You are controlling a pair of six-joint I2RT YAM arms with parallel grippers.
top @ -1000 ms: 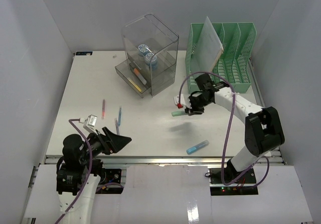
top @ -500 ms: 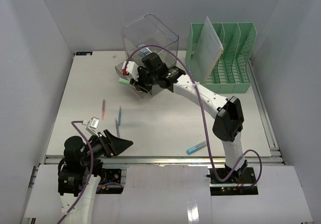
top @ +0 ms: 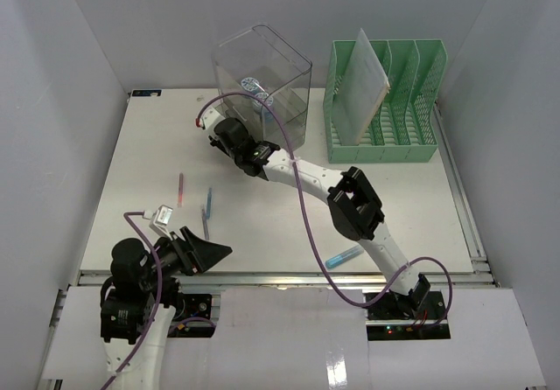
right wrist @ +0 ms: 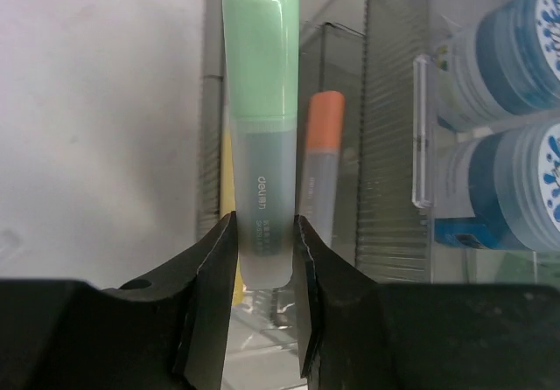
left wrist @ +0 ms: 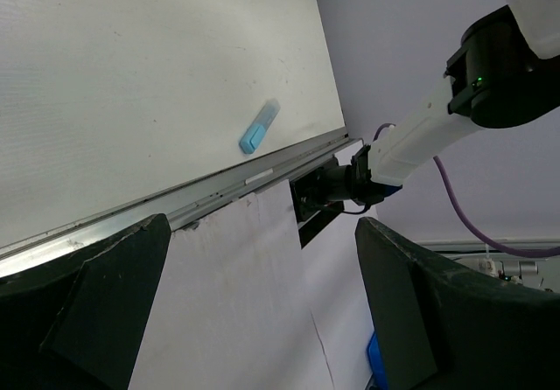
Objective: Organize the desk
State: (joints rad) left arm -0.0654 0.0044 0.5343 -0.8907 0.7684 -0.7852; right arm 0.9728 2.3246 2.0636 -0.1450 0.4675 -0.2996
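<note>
The white desk (top: 140,145) fills the middle of the overhead view. Over its near-left corner the left gripper (top: 206,252) hangs with jaws wide apart and empty, likely parked clear of the work, and a red pen (top: 180,189) and a blue pen (top: 209,200) lie loose just beyond it. Toward the far edge the right gripper (top: 231,138) is clamped on a green highlighter (right wrist: 260,119), aimed at the front tray of the clear organizer (top: 262,75), where an orange highlighter (right wrist: 321,163) lies, presumably for release there. Only the right wrist view shows that grip; only the overhead view shows the pens and, far right, the green file rack (top: 385,141).
</note>
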